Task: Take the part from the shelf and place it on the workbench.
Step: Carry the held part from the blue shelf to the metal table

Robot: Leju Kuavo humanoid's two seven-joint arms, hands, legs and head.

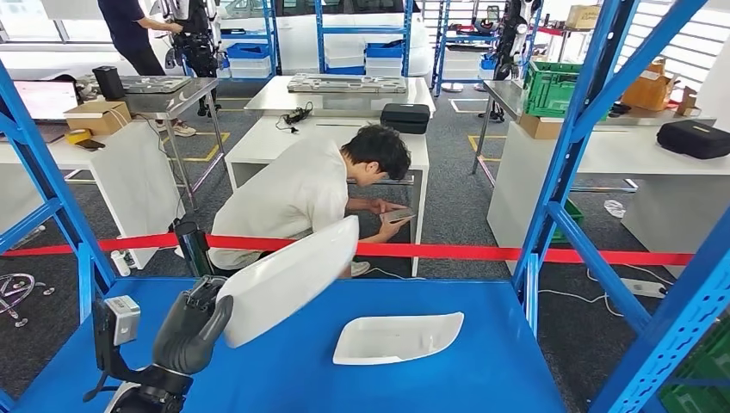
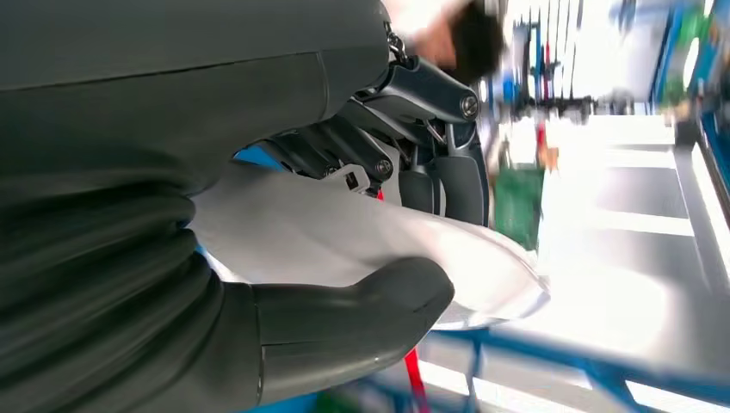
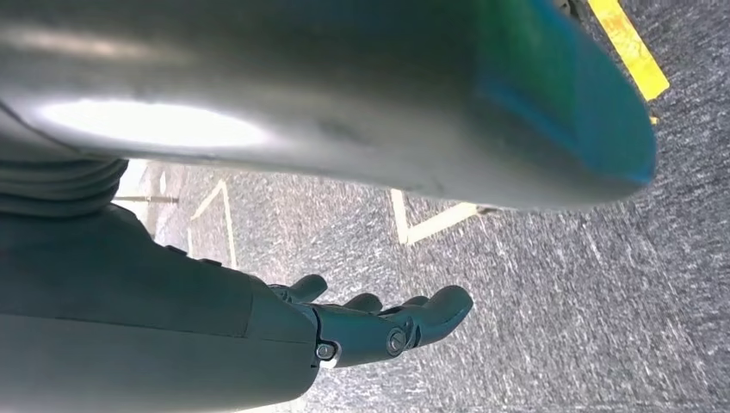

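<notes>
1. Left hand is gripping a white, curved, glossy plastic part at its lower end; in the left wrist view the thick grey thumb is pressing one face while the darker fingers are clamping the other.
2. The part is sitting tilted in the air above the blue shelf deck, not touching it, with its far end pointing up and away toward the red barrier tape.
3. Right hand is hanging over grey carpet, fingers loosely apart and lightly curled, holding nothing.
4. A second white shallow plastic part is lying flat on the shelf deck, near the held one but apart from it.
5. Step in hand, by my read: carrying the part off the shelf toward a workbench; placing is not yet done.
6. To do it well: keep the pinch firm, since the grip is at one end and the glossy part could pivot or slip; swing the long end clear of the blue shelf upright and the tape.
7. A person in a white shirt is crouching beyond the tape, so move slowly.
</notes>
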